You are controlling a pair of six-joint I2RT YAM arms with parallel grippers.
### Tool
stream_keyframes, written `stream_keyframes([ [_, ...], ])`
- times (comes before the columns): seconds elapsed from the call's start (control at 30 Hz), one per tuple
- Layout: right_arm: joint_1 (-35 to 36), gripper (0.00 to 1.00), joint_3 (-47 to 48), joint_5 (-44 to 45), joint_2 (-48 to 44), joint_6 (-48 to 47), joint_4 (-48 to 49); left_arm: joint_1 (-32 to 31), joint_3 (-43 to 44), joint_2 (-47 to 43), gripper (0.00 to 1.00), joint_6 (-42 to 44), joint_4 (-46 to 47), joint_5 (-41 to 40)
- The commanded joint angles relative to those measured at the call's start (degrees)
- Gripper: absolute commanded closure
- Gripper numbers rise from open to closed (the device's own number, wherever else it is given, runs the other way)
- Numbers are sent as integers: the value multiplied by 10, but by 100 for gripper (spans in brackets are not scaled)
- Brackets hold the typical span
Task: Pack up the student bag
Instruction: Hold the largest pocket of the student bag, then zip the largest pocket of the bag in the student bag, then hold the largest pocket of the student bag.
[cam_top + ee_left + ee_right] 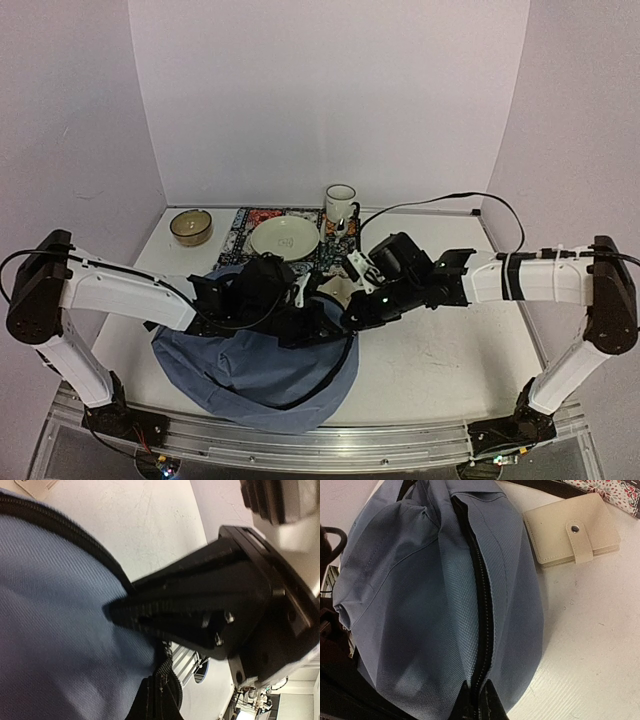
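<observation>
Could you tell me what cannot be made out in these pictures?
Inside of the student bag: right wrist view, nothing shows past the zipper.
Jaws of the right gripper: top view, hidden under its own wrist; only the tips show in the right wrist view.
Contents of the mug: top view, too small.

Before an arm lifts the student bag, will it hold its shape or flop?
Probably floppy: the student bag lies creased and sagging on the table. It looks slack, so likely light. Its woven cloth should not slip easily.
</observation>
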Motion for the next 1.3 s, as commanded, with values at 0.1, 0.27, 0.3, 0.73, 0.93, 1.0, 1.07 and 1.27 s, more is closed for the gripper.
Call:
stream_keyframes([
  [0.1,-53,100,54,12,8,-24,-15,-45,-22,-82,100,26,-74,-21],
  [0.27,-94,100,82,10,19,-37,-18,-79,-51,-128,100,27,-127,-35],
  [0.3,-99,100,88,9,22,-39,-19,-85,-58,-138,100,23,-135,-39],
  [0.73,-87,65,76,-14,1,-8,-25,-101,-79,-181,100,26,-187,-85],
  [0.93,-40,42,-14,27,-99,87,-25,-107,-5,-122,100,71,-167,-89],
  [1.0,-19,40,-42,40,-130,124,-25,-109,8,-104,100,79,-156,-81],
  [1.07,2,40,-65,56,-153,155,-25,-110,15,-92,100,83,-146,-75],
  [1.27,38,39,-128,59,-194,231,2,-113,21,-75,100,86,-134,-70],
])
